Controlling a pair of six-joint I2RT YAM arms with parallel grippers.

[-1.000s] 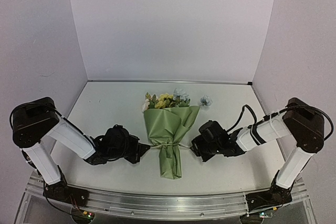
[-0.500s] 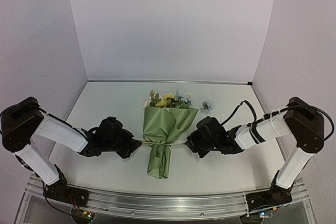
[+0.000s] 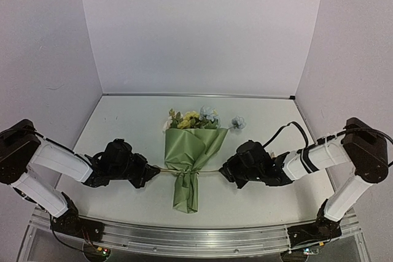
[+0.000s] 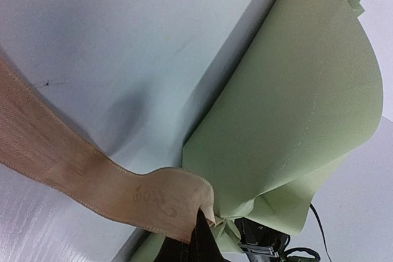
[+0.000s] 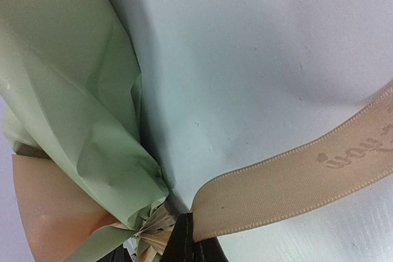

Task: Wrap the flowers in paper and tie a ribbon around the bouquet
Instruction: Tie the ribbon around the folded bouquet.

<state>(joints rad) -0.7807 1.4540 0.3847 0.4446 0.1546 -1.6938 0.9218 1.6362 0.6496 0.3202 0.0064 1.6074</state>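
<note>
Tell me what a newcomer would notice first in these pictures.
A cone of olive-green paper holding yellow and pale blue artificial flowers lies at the middle of the white table, blooms at the far end. A glossy tan fabric ribbon crosses its narrow waist, stretched out sideways, with the left gripper shut on one end and the right gripper shut on the other.

The left arm (image 3: 58, 159) and the right arm (image 3: 319, 156) are alike: white, rounded tube-shaped links joined by bulky matte-black joint housings; a thin black cable (image 3: 287, 129) arcs over the right forearm, which also wears a narrow black band (image 3: 304, 160); the left gripper (image 3: 156, 170) and the right gripper (image 3: 222, 171) are chunky black assemblies; near each black base block (image 3: 77, 225) glow tiny red and green lights (image 3: 102, 251).
</note>
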